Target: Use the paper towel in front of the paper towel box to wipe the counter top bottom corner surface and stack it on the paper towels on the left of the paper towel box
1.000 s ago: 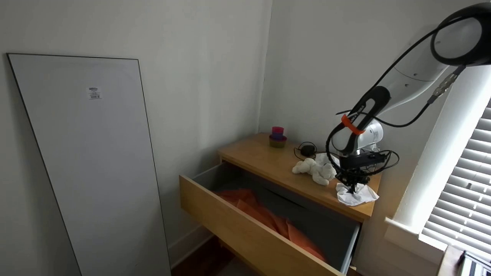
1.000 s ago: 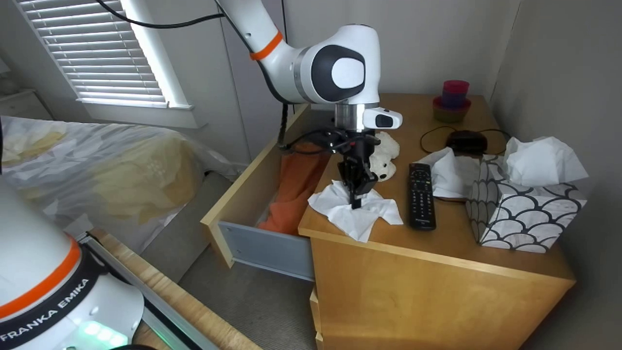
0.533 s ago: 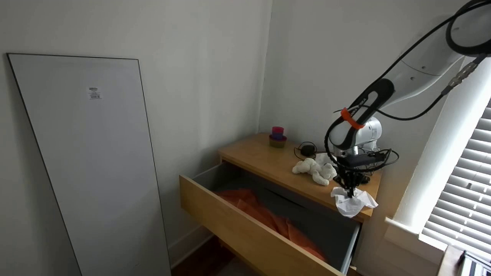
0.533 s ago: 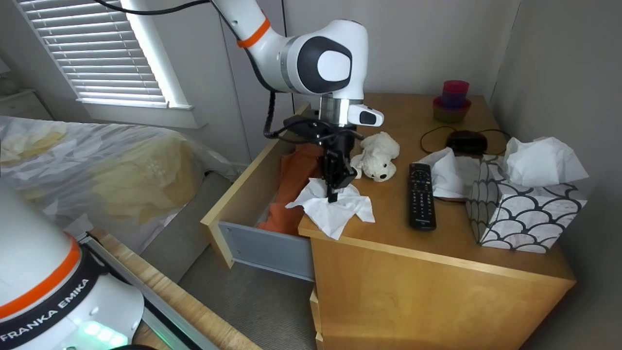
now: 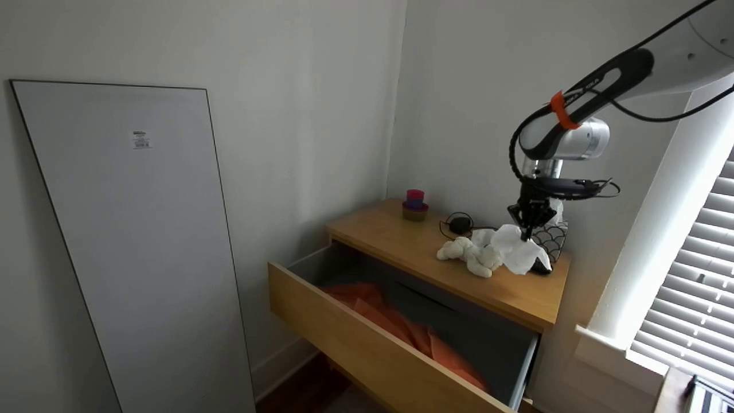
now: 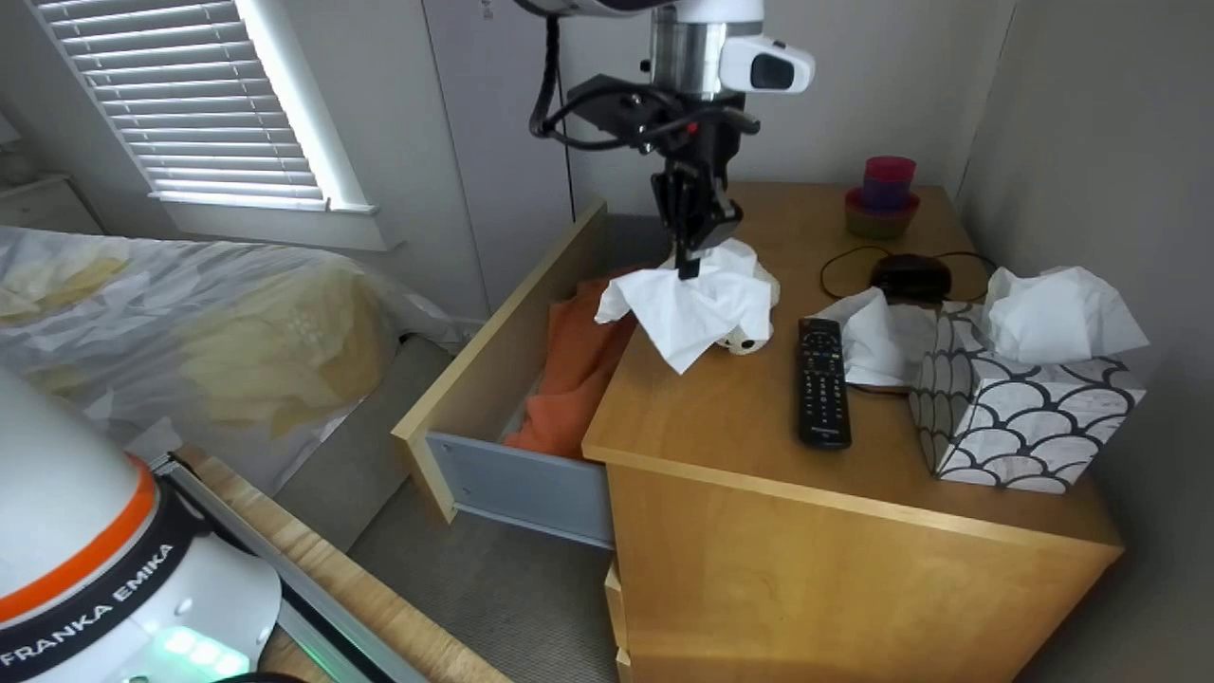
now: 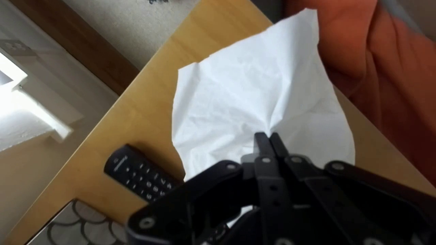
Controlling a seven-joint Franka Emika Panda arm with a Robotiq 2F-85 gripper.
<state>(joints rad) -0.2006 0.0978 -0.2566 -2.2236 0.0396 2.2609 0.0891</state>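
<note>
My gripper (image 6: 689,268) is shut on a white paper towel (image 6: 688,313) and holds it raised above the wooden counter top (image 6: 759,446). The towel hangs spread out from the fingertips and partly hides the plush dog behind it. In the wrist view the closed fingertips (image 7: 267,136) pinch the middle of the towel (image 7: 235,92). The patterned paper towel box (image 6: 1039,427) stands at the right, with a towel sticking out of its top. Other white paper towels (image 6: 877,341) lie beside the box. In an exterior view the raised towel (image 5: 513,249) overlaps the box (image 5: 553,241).
A black remote (image 6: 823,389) lies between the gripper and the box. A white plush dog (image 6: 744,344), stacked cups (image 6: 887,194) and a black device with a cable (image 6: 910,277) are on the top. The drawer (image 6: 517,489) stands open with orange cloth (image 6: 569,398) inside.
The gripper first slid the towel along the corner toward the open drawer's side. Then it rose off the counter top with the towel.
</note>
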